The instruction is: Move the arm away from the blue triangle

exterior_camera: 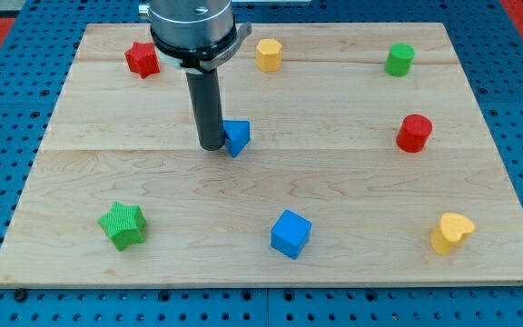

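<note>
The blue triangle (237,137) lies on the wooden board (352,182), a little left of the middle. My dark rod comes down from the view's top, and my tip (212,145) rests on the board right at the triangle's left side, touching it or nearly so. The rod hides part of the triangle's left edge.
A red star (142,59) is at the top left, a yellow hexagon (268,54) at the top middle, a green cylinder (399,59) at the top right. A red cylinder (414,133) is at the right. A green star (122,225), a blue cube (291,233) and a yellow heart (450,232) lie along the bottom.
</note>
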`<state>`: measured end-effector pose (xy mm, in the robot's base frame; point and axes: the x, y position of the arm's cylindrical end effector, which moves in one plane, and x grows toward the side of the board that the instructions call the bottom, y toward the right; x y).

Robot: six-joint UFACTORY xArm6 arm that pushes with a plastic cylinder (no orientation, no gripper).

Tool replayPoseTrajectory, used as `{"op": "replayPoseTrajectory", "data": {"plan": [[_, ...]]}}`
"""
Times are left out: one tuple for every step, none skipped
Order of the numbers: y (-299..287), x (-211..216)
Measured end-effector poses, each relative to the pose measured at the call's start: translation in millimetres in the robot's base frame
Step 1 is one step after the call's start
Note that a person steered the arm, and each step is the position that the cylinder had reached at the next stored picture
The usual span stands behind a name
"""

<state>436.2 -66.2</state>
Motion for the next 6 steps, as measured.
{"op": "replayPoseTrajectory", "data": {"plan": [[-46.8, -17.1], [-46.8, -17.1], [-100.3, -42.3], [-118.7, -45.1], [-157.8, -53.3], [-195.3, -64.5]]}}
